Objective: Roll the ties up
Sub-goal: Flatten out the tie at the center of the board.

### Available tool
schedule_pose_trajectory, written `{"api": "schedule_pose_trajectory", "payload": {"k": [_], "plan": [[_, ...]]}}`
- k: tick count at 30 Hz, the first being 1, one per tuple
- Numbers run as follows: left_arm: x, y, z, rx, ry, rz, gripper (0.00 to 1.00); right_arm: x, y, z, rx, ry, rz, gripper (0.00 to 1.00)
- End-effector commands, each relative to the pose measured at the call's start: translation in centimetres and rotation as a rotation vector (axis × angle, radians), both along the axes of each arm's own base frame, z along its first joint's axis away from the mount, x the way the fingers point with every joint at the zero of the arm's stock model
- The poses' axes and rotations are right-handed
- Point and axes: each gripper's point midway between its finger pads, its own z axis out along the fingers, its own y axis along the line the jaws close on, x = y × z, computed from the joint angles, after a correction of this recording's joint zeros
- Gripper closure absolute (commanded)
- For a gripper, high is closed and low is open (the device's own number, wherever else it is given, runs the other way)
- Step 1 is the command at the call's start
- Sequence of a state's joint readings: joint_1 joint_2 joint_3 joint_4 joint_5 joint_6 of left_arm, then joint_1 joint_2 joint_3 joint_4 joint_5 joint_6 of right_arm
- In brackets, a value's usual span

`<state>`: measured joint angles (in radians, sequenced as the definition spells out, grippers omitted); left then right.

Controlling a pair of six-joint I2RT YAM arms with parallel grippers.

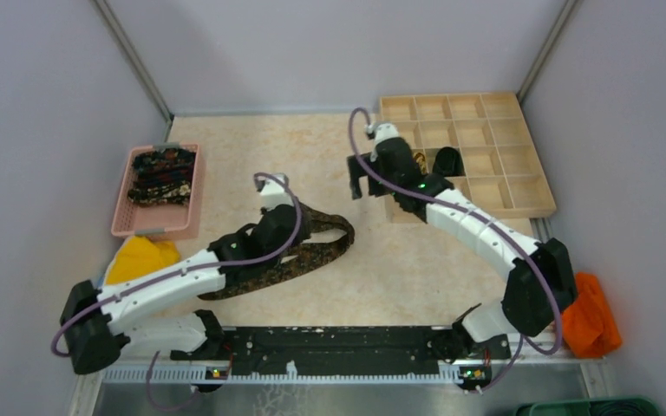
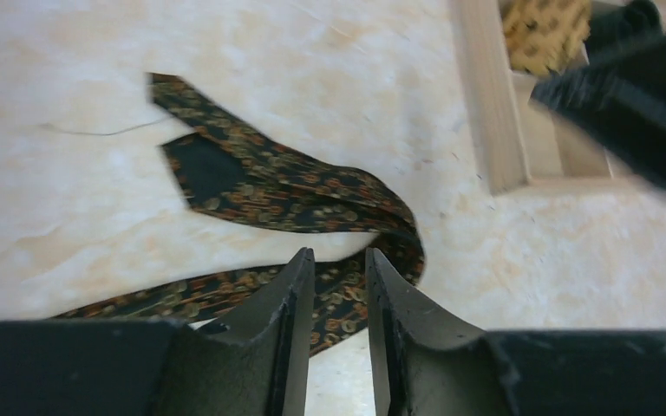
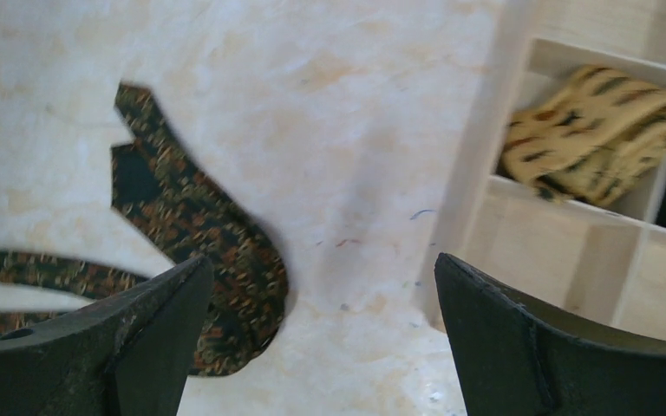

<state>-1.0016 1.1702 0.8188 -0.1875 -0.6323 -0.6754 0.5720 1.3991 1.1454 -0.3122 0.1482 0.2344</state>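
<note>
The jaws of my left gripper (image 2: 340, 260) stand narrowly apart over the doubled speckled tie (image 2: 295, 186) on the table (image 1: 251, 147), those of my right gripper (image 3: 325, 269) gape wide beside the wooden tray (image 3: 474, 173), so closing here I may pinch both layers and drag rather than roll.

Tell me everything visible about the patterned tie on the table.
The tie is dark fabric with small brown-gold print, unrolled, doubled back in a flat loop on the table. Its pointed end shows black lining. The left gripper hangs over it, jaws slightly apart, not clamping it.
</note>
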Motion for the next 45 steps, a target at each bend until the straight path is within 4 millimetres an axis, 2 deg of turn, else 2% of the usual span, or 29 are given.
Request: {"api": "schedule_pose_trajectory", "payload": {"k": [1,4,8,15,19,24,27,30,34,37,42,44,45], "plan": [[-0.6,8.3,0.0,0.065,-0.013,0.325,0.64,-2.6,5.1,-1.9,-0.141,0.007,0.18,0.01],[-1.3,10.7,0.8,0.05,-0.018,0.419,0.62,-4.4,7.7,-4.2,-0.199,0.052,0.301,0.01],[-1.7,11.6,1.0,0.029,-0.033,0.431,0.58,-5.9,10.2,-6.8,-0.305,0.097,0.416,0.01],[-2.2,12.4,0.4,0.038,-0.023,0.438,0.55,-5.0,10.5,-12.1,-0.539,0.162,0.445,0.01],[-2.4,12.8,0.3,0.037,-0.023,0.437,0.54,-4.3,10.2,-14.3,-0.626,0.199,0.439,0.01],[-2.6,13.2,-0.1,0.03,-0.027,0.435,0.52,-3.1,10.6,-15.3,-0.686,0.196,0.442,0.01],[-2.6,13.2,-0.4,0.038,-0.027,0.431,0.51,-1.5,11.5,-14.9,-0.703,0.144,0.43,0.02],[-2.6,13.2,-0.6,0.045,-0.022,0.431,0.51,-0.2,12.9,-14.8,-0.701,0.108,0.442,0.08],[-2.7,13.5,-0.7,0.059,-0.021,0.435,0.5,0.7,14.2,-15.8,-0.696,0.124,0.472,0.21],[-2.8,13.8,-0.7,0.061,-0.019,0.438,0.5,0.6,14.8,-16.8,-0.678,0.149,0.509,0.34],[-3.0,14.0,-0.9,0.05,-0.021,0.436,0.5,1.2,14.6,-17.2,-0.607,0.175,0.48,0.74],[-2.9,13.8,-0.9,0.048,-0.024,0.43,0.52,2.2,14.2,-16.4,-0.572,0.148,0.419,1.0],[-2.8,13.7,-0.9,0.051,-0.026,0.424,0.53,2.4,13.8,-16.0,-0.552,0.134,0.39,1.0]]}}
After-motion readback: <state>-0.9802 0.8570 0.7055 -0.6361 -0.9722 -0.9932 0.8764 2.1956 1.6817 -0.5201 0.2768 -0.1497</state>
